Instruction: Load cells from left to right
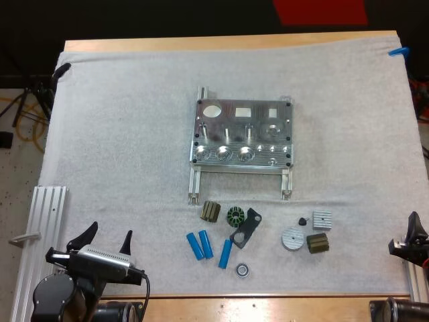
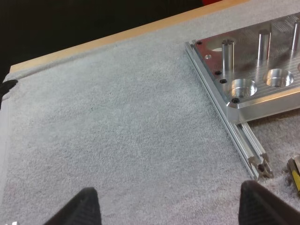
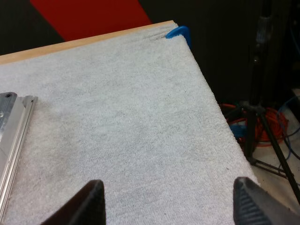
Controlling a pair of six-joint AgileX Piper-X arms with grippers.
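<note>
Left gripper (image 1: 108, 236) and right gripper (image 1: 413, 231) sit at the near edge of the mat (image 1: 120, 134), fingers spread wide, holding nothing. Just beyond, three blue cylinders (image 1: 205, 244) lie loose among small dark parts (image 1: 245, 228). Farther off, the metal fixture (image 1: 242, 134) shows its front sockets (image 1: 203, 155) unfilled. Judgement: loading not begun. I must first grasp one cylinder across its body, then seat it upright in the leftmost socket.
</note>
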